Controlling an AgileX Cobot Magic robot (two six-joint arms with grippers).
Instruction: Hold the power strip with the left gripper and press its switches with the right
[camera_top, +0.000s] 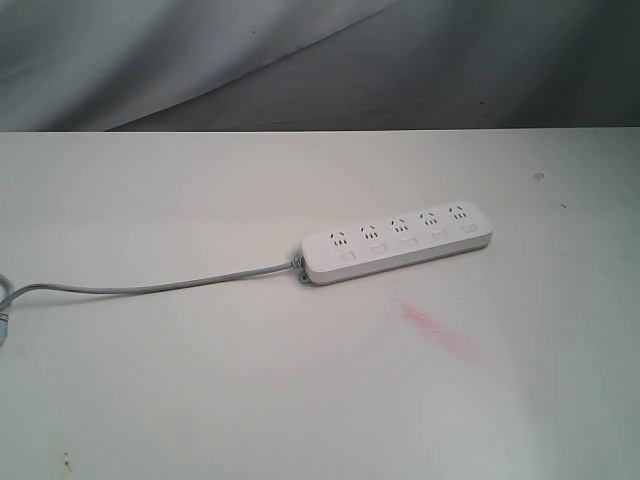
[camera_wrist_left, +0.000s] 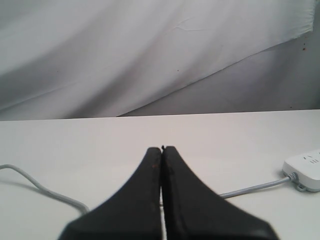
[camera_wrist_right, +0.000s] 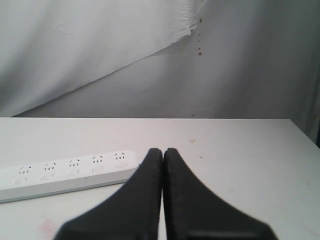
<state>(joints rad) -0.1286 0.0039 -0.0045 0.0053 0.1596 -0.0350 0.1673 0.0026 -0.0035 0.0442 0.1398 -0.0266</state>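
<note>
I see my left claw (camera_wrist_left: 161, 150) pressed closed, gripping nothing, and my right claw (camera_wrist_right: 163, 151) likewise closed and empty. The power strip (camera_top: 397, 243) lies flat on the worktop (camera_top: 200, 380), just ahead of the right claw, well apart from the left.

We've got bare table (camera_top: 200, 400) all round the power strip (camera_top: 400, 248). Only obstacle: its cord (camera_top: 160, 285), trailing off the left end.
</note>
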